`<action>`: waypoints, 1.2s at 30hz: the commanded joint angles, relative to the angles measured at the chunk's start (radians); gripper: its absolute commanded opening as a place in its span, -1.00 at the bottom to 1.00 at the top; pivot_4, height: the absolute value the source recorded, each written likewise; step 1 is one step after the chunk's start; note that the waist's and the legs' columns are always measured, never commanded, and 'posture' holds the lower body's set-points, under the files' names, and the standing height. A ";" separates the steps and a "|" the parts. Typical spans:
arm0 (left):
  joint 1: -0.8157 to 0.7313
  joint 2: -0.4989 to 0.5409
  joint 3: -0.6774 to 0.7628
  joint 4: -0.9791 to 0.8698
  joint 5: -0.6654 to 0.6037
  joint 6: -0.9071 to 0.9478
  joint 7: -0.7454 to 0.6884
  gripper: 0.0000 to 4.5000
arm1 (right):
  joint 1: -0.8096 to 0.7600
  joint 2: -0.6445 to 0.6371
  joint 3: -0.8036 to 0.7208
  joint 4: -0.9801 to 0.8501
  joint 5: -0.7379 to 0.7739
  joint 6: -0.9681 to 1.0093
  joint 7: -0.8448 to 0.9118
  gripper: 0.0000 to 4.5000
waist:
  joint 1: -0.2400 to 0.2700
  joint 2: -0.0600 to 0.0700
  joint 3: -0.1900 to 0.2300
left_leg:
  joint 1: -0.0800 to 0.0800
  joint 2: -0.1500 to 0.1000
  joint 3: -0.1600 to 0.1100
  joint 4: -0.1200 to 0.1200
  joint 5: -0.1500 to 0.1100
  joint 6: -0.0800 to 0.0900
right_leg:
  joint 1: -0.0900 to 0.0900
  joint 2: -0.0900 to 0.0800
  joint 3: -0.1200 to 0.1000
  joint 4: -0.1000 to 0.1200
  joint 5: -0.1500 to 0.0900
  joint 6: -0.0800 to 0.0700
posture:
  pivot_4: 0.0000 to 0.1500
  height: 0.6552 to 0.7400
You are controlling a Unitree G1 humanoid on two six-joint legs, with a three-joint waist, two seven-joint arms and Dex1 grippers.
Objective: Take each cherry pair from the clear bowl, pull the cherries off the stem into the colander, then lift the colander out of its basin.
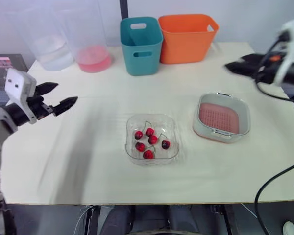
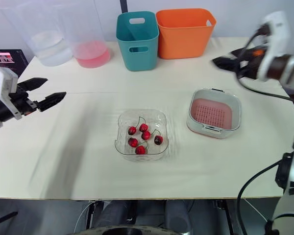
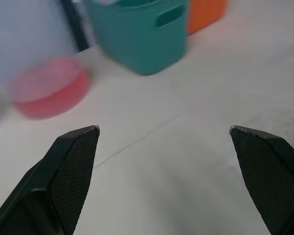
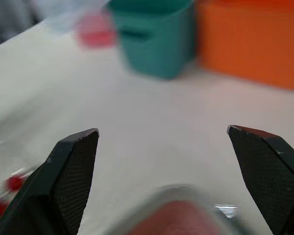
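Dead centre on the table (image 1: 88, 147), between my two arms, sits the clear bowl (image 1: 172, 122) with six cherries (image 1: 150, 142) lying loose in it; I can see thin stems but can't trace which fruit is joined to which. Just beside it on the robot's right is the pink colander (image 1: 218, 118), empty and nested in its pale basin (image 1: 196, 128). I'd guess they are set close together so a pair needs only a short carry and the pulled fruit drops straight in.

My left gripper (image 1: 67, 93) hovers above the table's left side, well apart from the bowl, fingers spread wide and holding nothing. My right gripper (image 4: 162, 129) is up past the basin, towards the orange bin (image 1: 187, 36), likewise released and empty. With both arms out wide, my head view of the bowl is unblocked.

No stemming has begun, I judge. The teal bin (image 1: 141, 45) and the tub of pink liquid (image 1: 93, 58) along the back are well clear of the work.
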 commanded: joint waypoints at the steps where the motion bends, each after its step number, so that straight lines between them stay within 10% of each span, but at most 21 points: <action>1: 0.083 0.030 -0.012 -0.126 -0.076 0.055 -0.087 1.00 | 0.005 0.093 0.033 -0.185 0.107 0.211 -0.066 0.98 | 0.001 0.000 0.000 | 0.000 0.000 0.000 0.000 0.000 0.000 | 0.000 0.000 0.000 0.000 0.000 0.000 | 1.00 1.00; 9: 0.210 0.032 -0.061 -0.223 -0.055 0.060 -0.106 1.00 | 0.063 0.325 0.082 -0.329 0.149 0.382 -0.254 0.98 | 0.013 -0.001 0.000 | -0.001 0.000 -0.001 0.001 0.000 0.000 | -0.001 0.000 0.001 0.000 0.001 -0.001 | 1.00 1.00; 13: 0.216 0.013 -0.079 -0.249 -0.051 0.055 -0.081 1.00 | 0.077 0.398 0.158 -0.332 0.129 0.382 -0.361 0.43 | 0.021 -0.001 0.000 | -0.001 0.000 0.000 0.000 0.000 0.000 | -0.003 0.000 0.001 0.001 0.001 -0.002 | 1.00 1.00; 36: 0.182 -0.031 -0.164 -0.325 -0.028 0.028 -0.014 1.00 | 0.023 0.531 0.389 -0.193 0.004 0.382 -0.637 0.43 | 0.020 -0.001 0.000 | -0.001 0.000 0.001 0.000 0.000 -0.001 | -0.004 0.001 0.002 0.002 0.001 -0.002 | 1.00 1.00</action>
